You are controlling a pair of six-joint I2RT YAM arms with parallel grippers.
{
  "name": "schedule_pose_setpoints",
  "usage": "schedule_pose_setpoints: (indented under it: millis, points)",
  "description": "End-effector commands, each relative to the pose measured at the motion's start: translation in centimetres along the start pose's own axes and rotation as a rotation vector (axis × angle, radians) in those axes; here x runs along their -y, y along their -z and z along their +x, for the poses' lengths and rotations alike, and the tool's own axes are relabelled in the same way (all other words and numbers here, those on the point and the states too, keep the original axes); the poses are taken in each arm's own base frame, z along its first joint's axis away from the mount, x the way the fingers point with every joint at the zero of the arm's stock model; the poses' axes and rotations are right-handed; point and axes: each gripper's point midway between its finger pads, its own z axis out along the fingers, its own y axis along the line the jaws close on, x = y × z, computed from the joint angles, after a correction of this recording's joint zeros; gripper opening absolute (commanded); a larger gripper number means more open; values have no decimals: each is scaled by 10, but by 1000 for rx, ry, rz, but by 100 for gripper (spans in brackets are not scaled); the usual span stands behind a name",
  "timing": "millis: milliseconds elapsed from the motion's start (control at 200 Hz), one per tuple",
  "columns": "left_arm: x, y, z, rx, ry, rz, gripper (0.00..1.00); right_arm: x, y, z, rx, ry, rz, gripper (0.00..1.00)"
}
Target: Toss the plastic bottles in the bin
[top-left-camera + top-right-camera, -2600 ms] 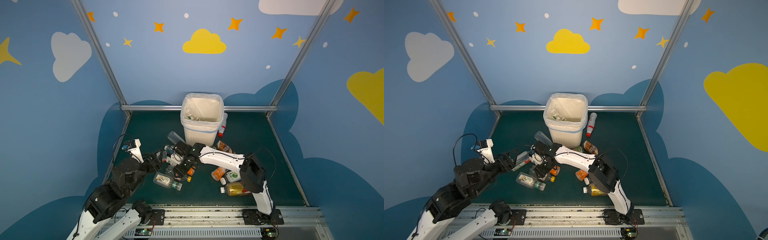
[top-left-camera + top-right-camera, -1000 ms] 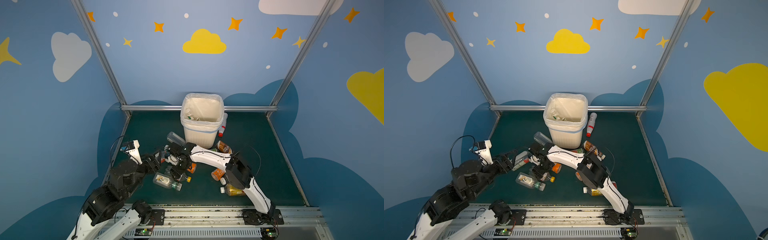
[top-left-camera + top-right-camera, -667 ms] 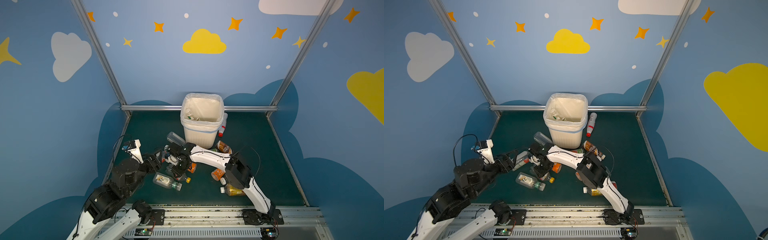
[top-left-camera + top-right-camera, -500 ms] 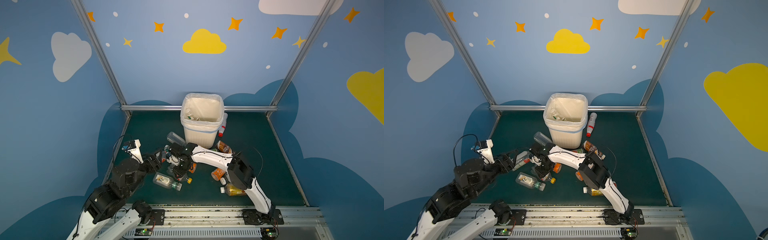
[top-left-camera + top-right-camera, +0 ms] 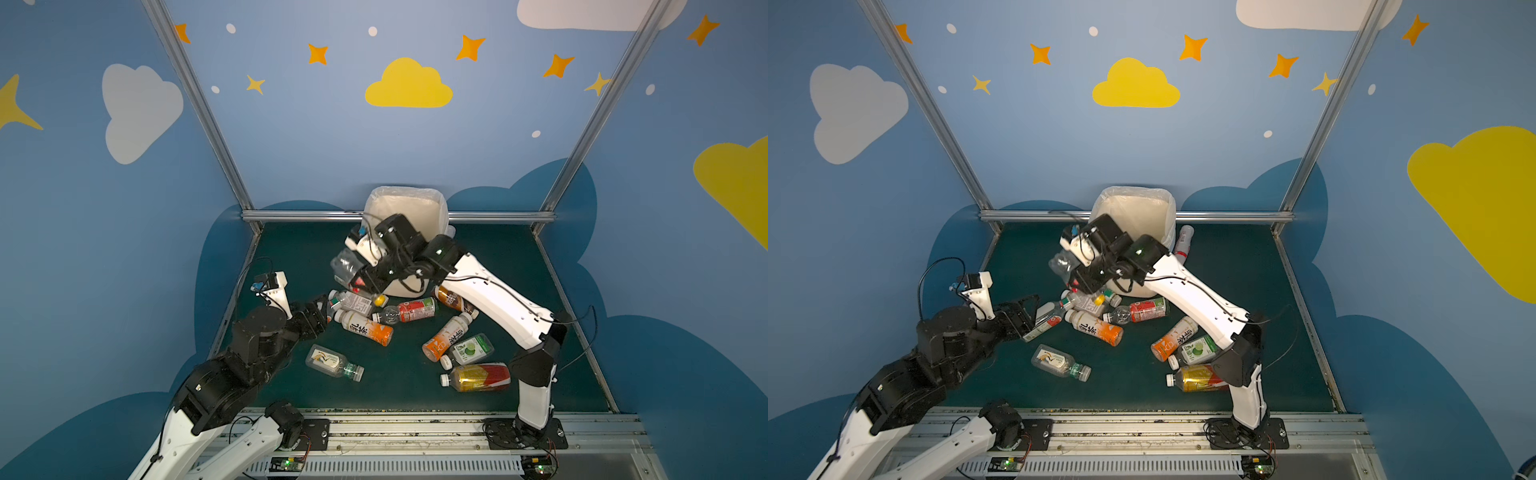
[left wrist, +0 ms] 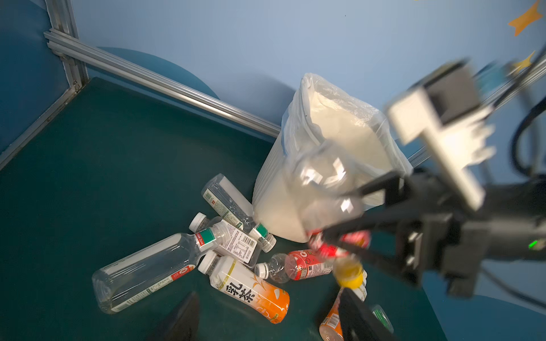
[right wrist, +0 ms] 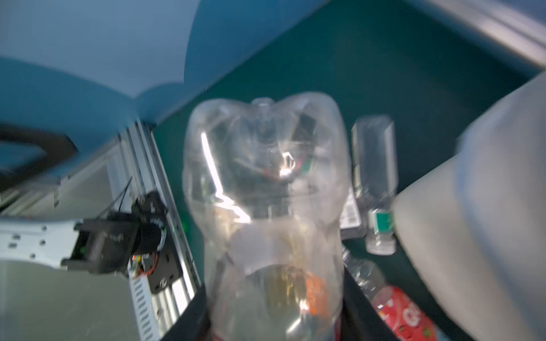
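Blur smears the right gripper [image 6: 336, 242], clamped on a clear bottle [image 7: 266, 177]; its arm [image 5: 490, 299] covers the bin's [image 5: 409, 190] front rim; left gripper [image 5: 1034, 309] gapes empty, fingers cut off in wrist view.

Seen from above: the right gripper [image 5: 362, 277] clamps a clear bottle [image 5: 345, 266], raised just beside the white bin [image 5: 443, 210] (its liner folded over the rim). Several more bottles [image 5: 365, 329] lie scattered on the green floor [image 5: 407, 374]. The left gripper [image 5: 321, 311] sits low, beside the pile.
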Motion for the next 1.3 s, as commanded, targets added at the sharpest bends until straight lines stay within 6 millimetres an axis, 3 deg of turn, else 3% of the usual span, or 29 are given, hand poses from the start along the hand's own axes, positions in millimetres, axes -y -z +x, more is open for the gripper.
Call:
schedule_pose_setpoints:
  millis: [0,115,170,366,506,641,766,871,1026,1162,1297]
  points:
    - [5,0,-3,-10,-20,9,75,50,20,-32,72,-15,100,50]
    - [5,-5,2,-46,-34,-6,75,105,41,-57,161,-88,188,71]
    - [5,-7,8,-68,-41,-13,75,126,52,-61,195,-130,216,87]
    - [-1,-12,27,-144,-57,-31,75,157,113,-59,327,-212,275,94]
    - [-9,-17,46,-199,-51,-51,67,155,151,-29,389,-222,329,92]
    - [-8,-35,80,-321,-53,-50,63,149,168,24,325,-234,404,88]
    - [1,-51,108,-422,-102,-41,63,154,173,86,204,-294,497,85]
    - [8,-56,118,-438,-173,-55,63,156,174,138,105,-366,541,84]
    - [6,-64,134,-483,-191,-78,63,141,160,199,-29,-421,484,82]
    - [5,-70,151,-537,-209,-86,63,128,144,226,-77,-454,404,82]
    - [-7,-69,154,-522,-136,-147,63,88,111,226,-104,-373,180,82]
